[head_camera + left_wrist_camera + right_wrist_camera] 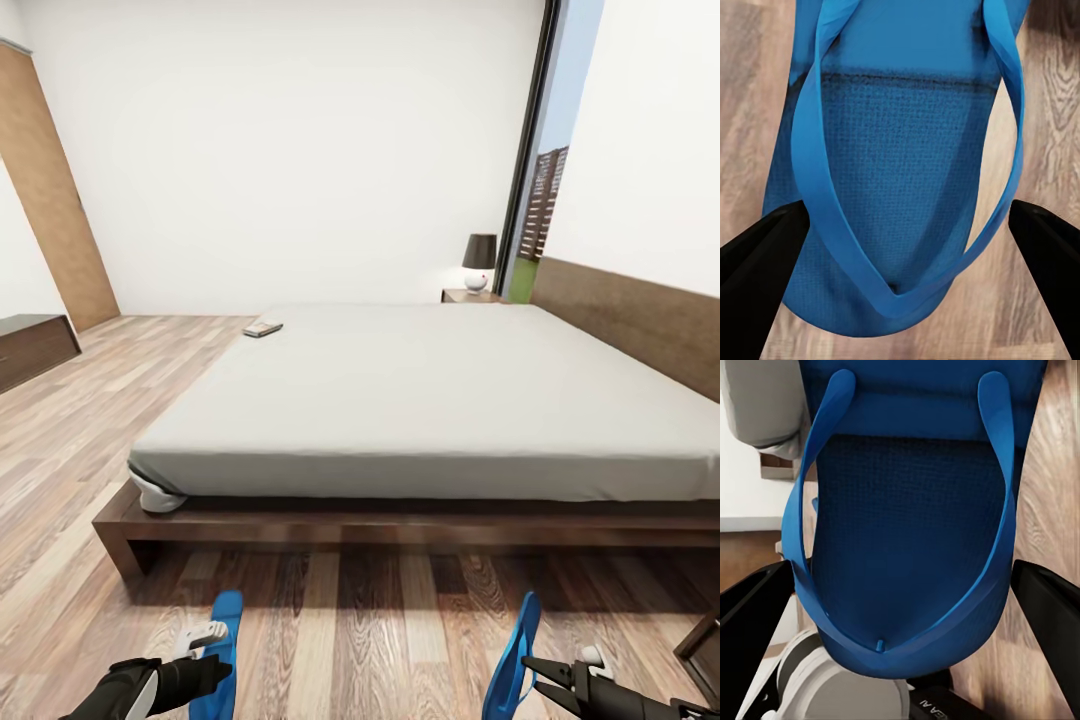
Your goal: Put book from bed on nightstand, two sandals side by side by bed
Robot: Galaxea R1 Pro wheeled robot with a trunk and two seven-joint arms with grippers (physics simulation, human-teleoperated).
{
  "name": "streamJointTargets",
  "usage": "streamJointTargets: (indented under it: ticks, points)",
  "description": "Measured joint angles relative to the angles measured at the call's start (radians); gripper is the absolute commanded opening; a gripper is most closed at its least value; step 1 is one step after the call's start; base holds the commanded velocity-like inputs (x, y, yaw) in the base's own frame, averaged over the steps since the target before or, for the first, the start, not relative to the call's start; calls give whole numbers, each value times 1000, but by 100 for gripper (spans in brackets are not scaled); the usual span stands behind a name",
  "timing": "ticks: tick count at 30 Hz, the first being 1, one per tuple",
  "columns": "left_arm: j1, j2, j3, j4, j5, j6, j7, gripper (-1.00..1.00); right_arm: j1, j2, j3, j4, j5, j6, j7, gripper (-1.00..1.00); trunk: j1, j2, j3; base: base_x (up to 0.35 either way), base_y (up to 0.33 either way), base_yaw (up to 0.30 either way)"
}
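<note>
Head view, bedroom: white walls (300,150) and a wood-plank floor (90,440) are surrounding everything; a tall dark-framed window (535,200) is showing a slatted fence at far right.
Bed: the bed (420,400) is taking up the middle, its pale mattress sitting on a dark brown frame, with the headboard (640,320) running along the right wall.
Door: a wooden door (55,210) is standing at far left.
Bench: a dark low cabinet (30,345) is sitting by the left wall.
Nightstand: the nightstand (470,296) is standing at the far right corner of the bed, carrying a dark-shaded lamp (479,260).
Left sandal: the left sandal (225,640) is hanging at near left over the floor, in front of the bed's near edge; in the left wrist view its blue sole (900,180) is lying between the two dark fingers.
Right sandal: the right sandal (515,650) is hanging tilted on edge at near right, well apart from the other; the right wrist view is showing its sole (907,532) and straps between the fingers.
Left gripper: the left gripper (205,660) is holding the left sandal.
Right gripper: the right gripper (540,672) is gripping the right sandal.
Book: the book (263,328) is lying flat on the mattress at the far left corner of the bed.
</note>
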Motion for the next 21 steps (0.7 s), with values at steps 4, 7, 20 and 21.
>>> streamJointTargets:
  ticks: [4, 7, 20, 21]
  points:
    - [1, -1, 0, 0, 0, -3, 1, -100, 0, -1, 0, 0, -2, 2, 2, -100, 2, -1, -15, 0, 0, 0]
    - [1, -1, 0, 0, 0, -13, 1, -100, 0, -1, 0, 0, -3, 2, 2, -100, 3, -2, -27, 0, 0, 0]
    - [3, -1, 1, 0, 0, -20, 2, -100, 0, -1, 0, 0, -2, 2, 2, -100, 9, -5, -77, 0, 0, 0]
    - [3, -1, 1, 0, 0, -20, 1, -100, 0, -1, -1, 0, -2, 2, 2, -100, 9, -5, -81, 0, 0, 0]
